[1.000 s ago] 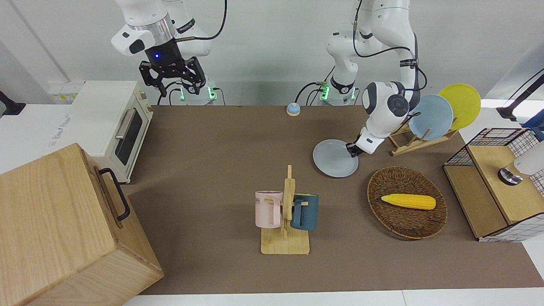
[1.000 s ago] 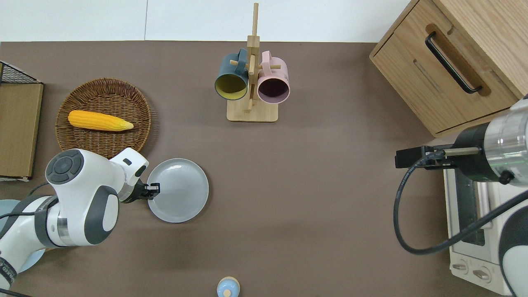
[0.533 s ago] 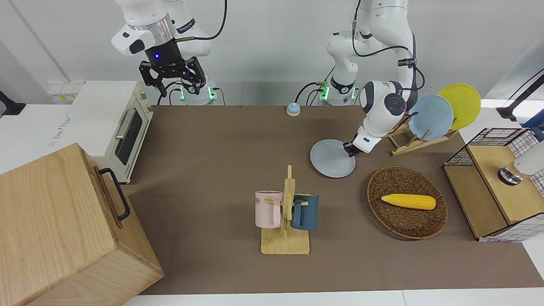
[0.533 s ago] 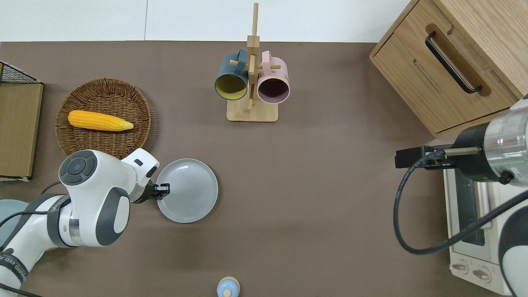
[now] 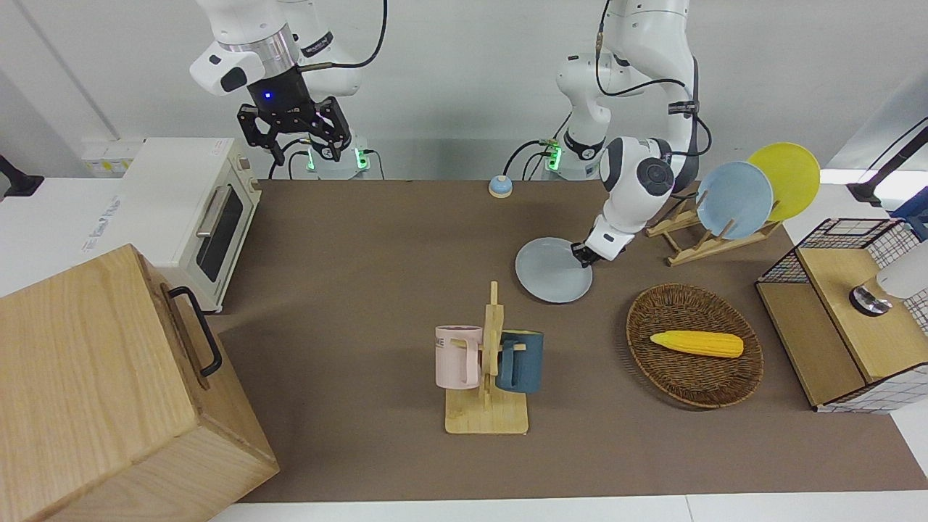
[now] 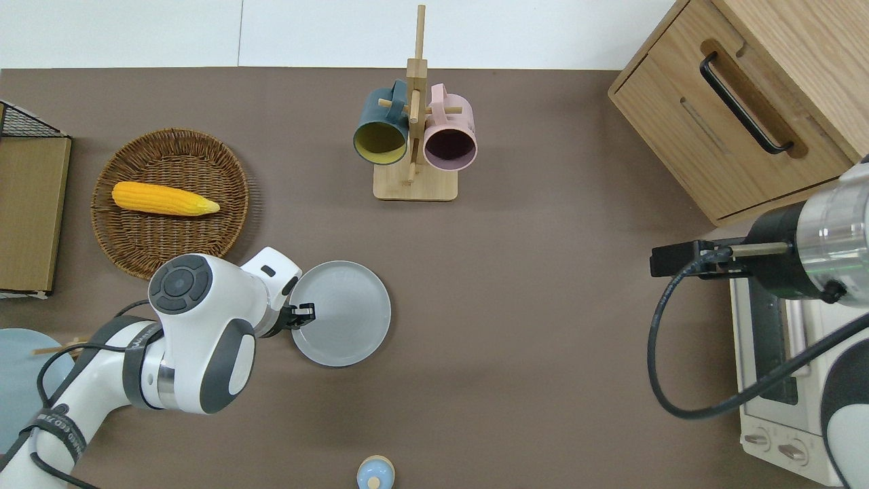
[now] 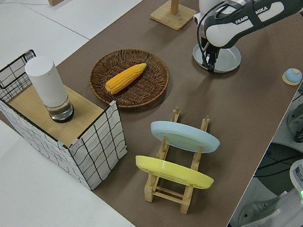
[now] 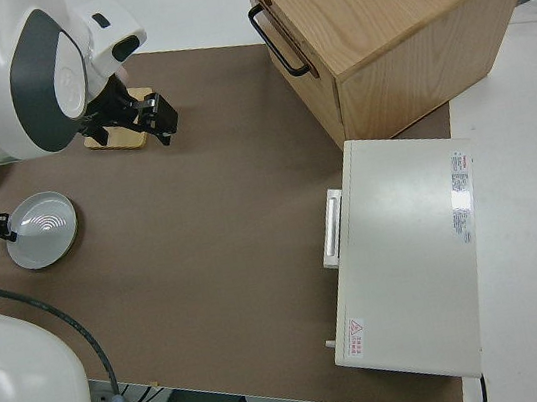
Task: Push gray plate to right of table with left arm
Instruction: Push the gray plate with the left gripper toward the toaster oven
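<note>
The gray plate [image 5: 551, 272] [image 6: 346, 314] [image 7: 226, 60] [image 8: 42, 231] lies flat on the brown table [image 5: 362, 239], toward the left arm's end of its middle stretch. My left gripper [image 5: 582, 254] [image 6: 303, 314] [image 7: 210, 67] is down at table height and shut. Its tip touches the plate's rim on the side toward the left arm's end of the table. It holds the plate by the rim. The right arm is parked with its gripper [image 5: 304, 148] open.
A wooden mug rack [image 6: 414, 136] with a teal and a pink mug stands farther from the robots than the plate. A wicker basket [image 6: 146, 238] with corn, a plate rack [image 5: 699, 246], a white oven [image 5: 196, 210], a wooden cabinet [image 5: 109, 391] and a small bell [image 5: 500, 187] also stand here.
The left gripper and the gray plate have slid together toward the right arm's end of the table. The right arm has not moved.
</note>
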